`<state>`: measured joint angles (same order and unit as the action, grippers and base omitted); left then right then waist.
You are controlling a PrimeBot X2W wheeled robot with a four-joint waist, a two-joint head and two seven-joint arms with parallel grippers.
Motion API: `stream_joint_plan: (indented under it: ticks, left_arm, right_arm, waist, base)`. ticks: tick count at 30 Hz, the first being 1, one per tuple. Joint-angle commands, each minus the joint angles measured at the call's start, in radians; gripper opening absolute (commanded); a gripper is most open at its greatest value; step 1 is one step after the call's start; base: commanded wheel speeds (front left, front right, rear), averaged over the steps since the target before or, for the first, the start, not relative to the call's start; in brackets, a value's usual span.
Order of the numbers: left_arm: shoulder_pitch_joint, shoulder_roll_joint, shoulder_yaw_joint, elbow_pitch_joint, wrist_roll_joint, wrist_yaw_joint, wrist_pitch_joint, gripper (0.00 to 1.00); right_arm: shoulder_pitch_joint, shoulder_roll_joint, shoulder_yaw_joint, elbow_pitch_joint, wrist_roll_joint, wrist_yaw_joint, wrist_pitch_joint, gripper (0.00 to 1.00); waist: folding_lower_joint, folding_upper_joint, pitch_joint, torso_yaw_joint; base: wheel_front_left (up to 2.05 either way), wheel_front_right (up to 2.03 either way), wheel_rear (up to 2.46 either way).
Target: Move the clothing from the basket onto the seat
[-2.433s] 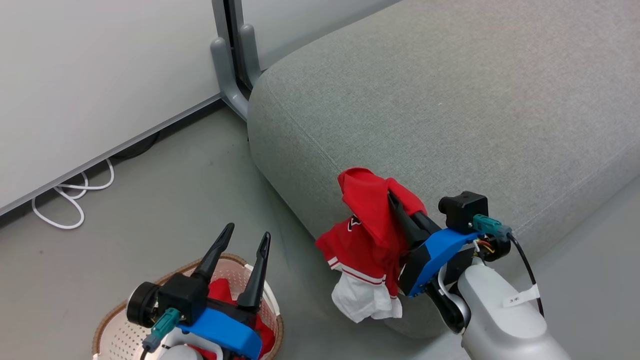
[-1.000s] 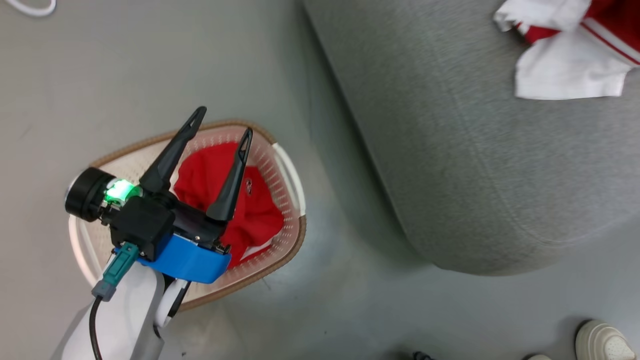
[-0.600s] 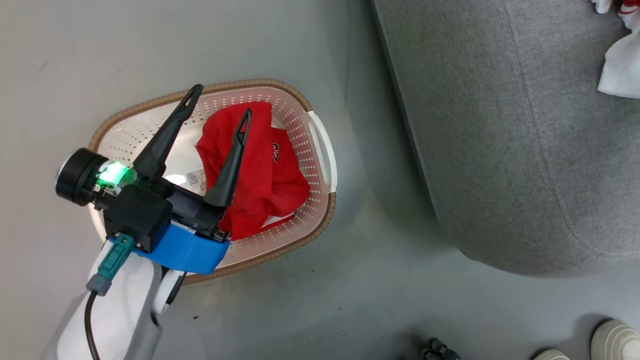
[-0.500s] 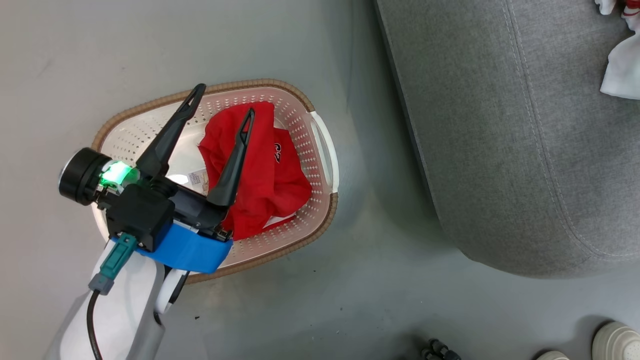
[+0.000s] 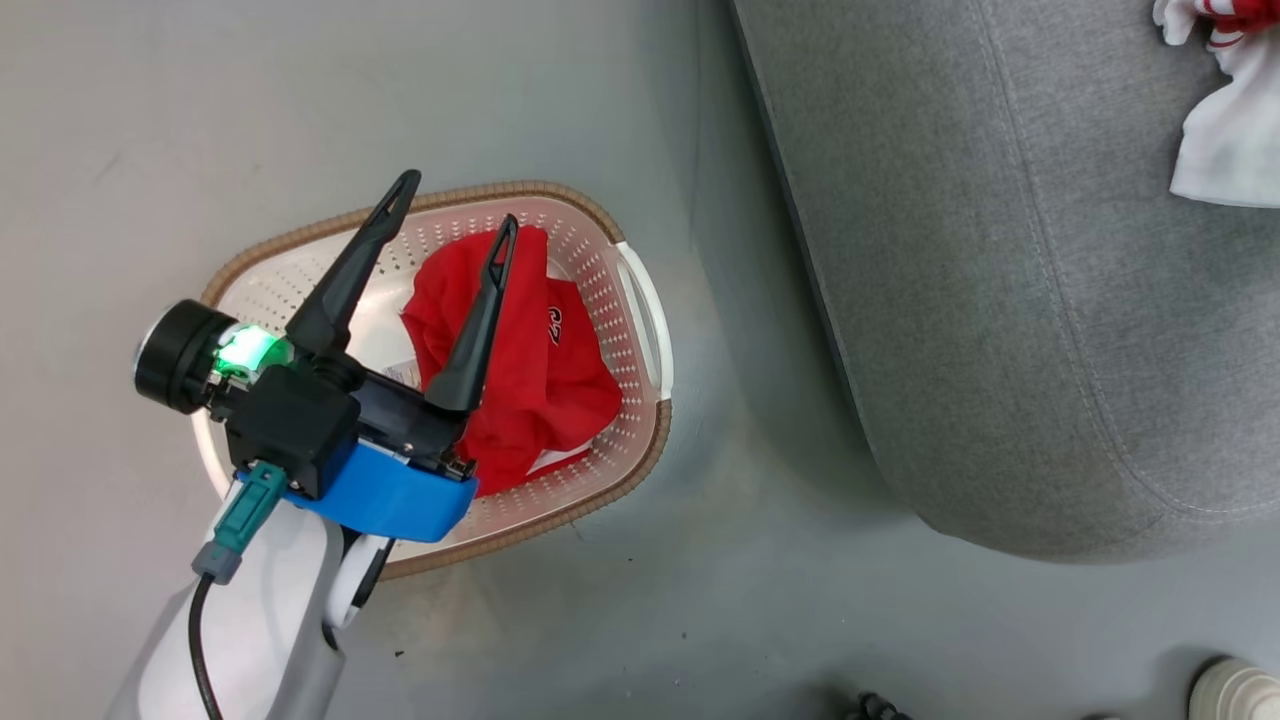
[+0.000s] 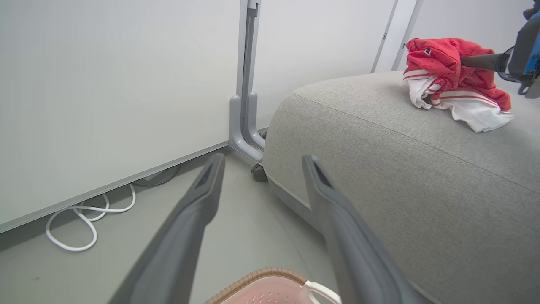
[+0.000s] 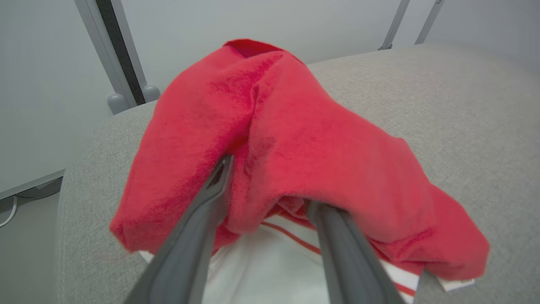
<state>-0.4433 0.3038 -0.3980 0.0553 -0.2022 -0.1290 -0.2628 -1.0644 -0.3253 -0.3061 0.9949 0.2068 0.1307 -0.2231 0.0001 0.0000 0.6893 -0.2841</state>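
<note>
A red piece of clothing (image 5: 540,380) with a small white logo lies in the cream basket (image 5: 610,470) on the floor. My left gripper (image 5: 459,203) hovers open above it, with nothing between its fingers (image 6: 202,198). A second red and white piece of clothing (image 6: 443,71) rests on top of the grey seat (image 6: 400,177); its white panel (image 5: 1225,150) shows at the head view's top right. My right gripper (image 7: 270,190) sits at that garment with its jaws apart. Red cloth (image 7: 295,139) drapes over one fingertip and hides it.
The seat (image 5: 1000,300) stands right of the basket with a strip of floor between. A white cable (image 6: 84,219) lies along the wall base, beside a grey partition post (image 6: 244,105). A person's shoe (image 5: 1235,690) is at the lower right.
The head camera has swung down from the seat to the basket. The red and white garment, earlier hanging at the seat's front edge, now lies on its top. My left gripper stays open.
</note>
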Motion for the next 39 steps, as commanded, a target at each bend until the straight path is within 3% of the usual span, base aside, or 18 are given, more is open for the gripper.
stream_joint_plan:
  ticks: [1,7,16,23,39]
  left_arm:
    - [0.004,-0.009,0.007,0.005,-0.005,0.0,-0.003,1.0]
    - [0.044,-0.047,0.024,0.036,-0.024,-0.001,-0.003,1.0]
    - [0.163,-0.131,0.089,0.102,-0.06,-0.002,-0.003,1.0]
    - [0.26,-0.18,0.166,0.15,-0.078,-0.002,-0.003,1.0]
    - [0.424,-0.221,0.318,0.219,-0.07,-0.002,-0.003,1.0]
  right_arm:
    - [0.018,0.008,0.009,-0.004,0.003,0.0,-0.011,1.0]
    - [0.098,0.019,0.063,-0.037,-0.015,0.0,-0.022,1.0]
    - [0.303,0.037,0.165,-0.143,-0.043,0.0,-0.009,1.0]
    - [0.501,0.08,0.211,-0.331,-0.068,0.0,-0.009,1.0]
    - [0.954,0.207,0.214,-0.788,-0.079,0.0,0.109,1.0]
  waist:
    - [-0.0001,0.0,-0.018,0.001]
    - [-0.0001,0.0,-0.113,0.016]
    - [-0.0001,0.0,-0.341,0.06]
    - [-0.0001,0.0,-0.493,0.114]
    - [-0.0001,0.0,-0.688,0.269]
  base:
    - [0.0,0.0,0.0]
    - [0.0,0.0,0.0]
    - [0.0,0.0,0.0]
    - [0.0,0.0,0.0]
    - [0.0,0.0,0.0]
